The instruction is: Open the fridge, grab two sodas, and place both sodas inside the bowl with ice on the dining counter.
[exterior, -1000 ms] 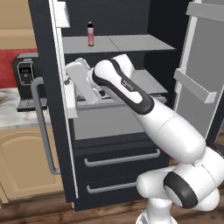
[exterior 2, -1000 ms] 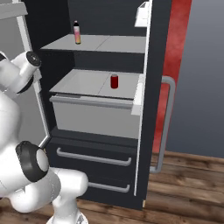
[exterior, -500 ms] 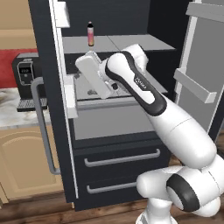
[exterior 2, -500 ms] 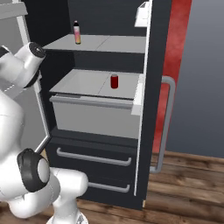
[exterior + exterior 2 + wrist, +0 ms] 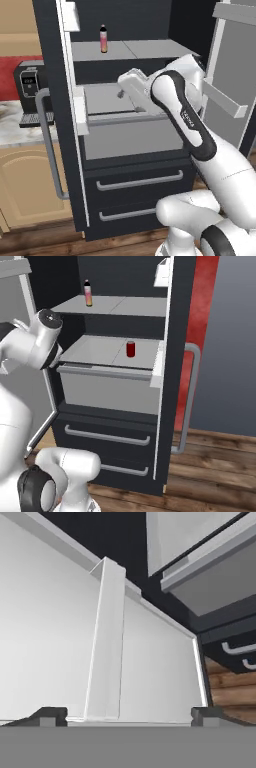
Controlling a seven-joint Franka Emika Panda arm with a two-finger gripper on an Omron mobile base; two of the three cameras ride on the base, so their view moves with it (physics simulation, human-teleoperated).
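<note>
The fridge (image 5: 115,381) stands open. The can (image 5: 131,349) sits upright on its middle shelf, the bottle (image 5: 88,293) upright on the shelf above. The gripper (image 5: 129,714), jaws spread wide and empty, faces the fridge's open door, so the can lies off to the side of the jaws.

A home kitchen. A tall black fridge (image 5: 135,195) stands open, with grey shelves and two lower drawers; beside it a black coffee machine (image 5: 31,97) sits on a marble counter (image 5: 15,137) above tan wood cabinets (image 5: 27,192). The floor (image 5: 215,481) is brown wood planks.
</note>
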